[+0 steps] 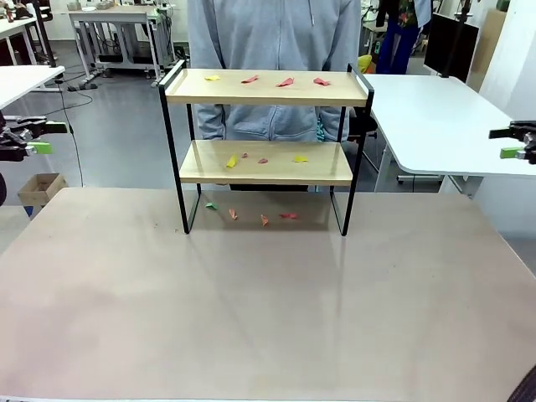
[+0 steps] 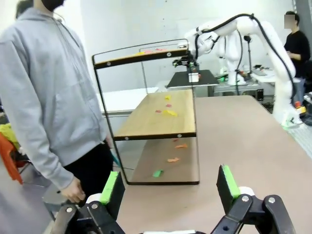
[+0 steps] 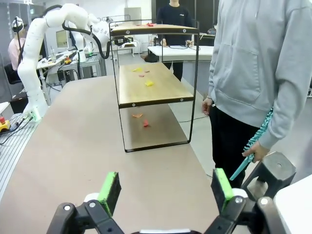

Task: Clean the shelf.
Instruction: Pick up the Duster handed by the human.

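Left wrist view, nearest the lens: my left gripper (image 2: 168, 187), black with green pads, is released. Its jaws are spread wide with nothing between them, above the pale brown tabletop (image 2: 234, 146). The right wrist view tells me the same of my right gripper (image 3: 165, 190): jaws wide apart, nothing held. In the front view I see both hanging out beyond the table's side edges, well apart from the rack.

Farther along the table is the shelf (image 1: 266, 88), a small two-tier rack of two light wooden boards in a thin black metal frame. It is upright on its legs near the far edge, about midway between my arms.

Small coloured paper scraps lie at three levels:
- **Table:** the scraps on the table (image 1: 264, 219), green, orange and red, sit between the legs.
- **Lower board:** the scraps on the lower board (image 1: 232, 161) are yellow, orange and red.
- **Top board:** the scraps on the top board (image 1: 286, 82) are one yellow and three red.

Just behind the rack, at the table's far side, stands a person in a grey hooded sweatshirt (image 1: 276, 50). In the right wrist view, the hand nearer my right arm (image 3: 257, 152) holds a teal feathery duster (image 3: 258, 134), pointed down beside the leg. In the left wrist view, the person's other hand (image 2: 74, 193) hangs at the side.

Beyond the person, a white table (image 1: 435, 117) is at picture right in the front view.
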